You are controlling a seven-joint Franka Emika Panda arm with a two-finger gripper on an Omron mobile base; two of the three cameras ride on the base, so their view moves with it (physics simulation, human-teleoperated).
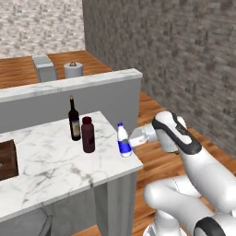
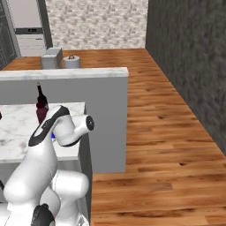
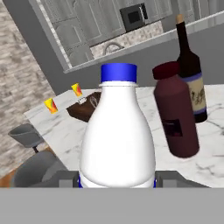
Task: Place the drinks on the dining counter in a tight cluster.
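The long bench (image 1: 55, 161) has a smooth white marble top with thin grey veins, set on plain flat grey sides. Three drinks stand upright on it near its right-hand end. The tall dark glass wine bottle (image 1: 74, 120) has a slim neck, a pale stopper and a light label. Just beside it, apart by a narrow gap, is the squat dark-maroon bottle (image 1: 88, 134), a rounded cylinder with a wide cap of the same colour. The small opaque white plastic water bottle (image 1: 123, 140) has a blue cap, sloping shoulders and a blue label band; it stands near the bench's right edge, a little apart from the maroon one.

The hand (image 1: 133, 139) reaches in level from the right of that edge and is closed round the lower body of the water bottle; in the hand view the bottle (image 3: 117, 140) sits between the two fingertips (image 3: 65, 178), one on each side of the blue label.

In the right base view the white arm covers most of the drinks. A dark brown box (image 1: 8, 159) is cut by the left edge of the left base view. Two small orange-yellow cups (image 3: 51, 105) lie far back on the marble, too small to tell detail.
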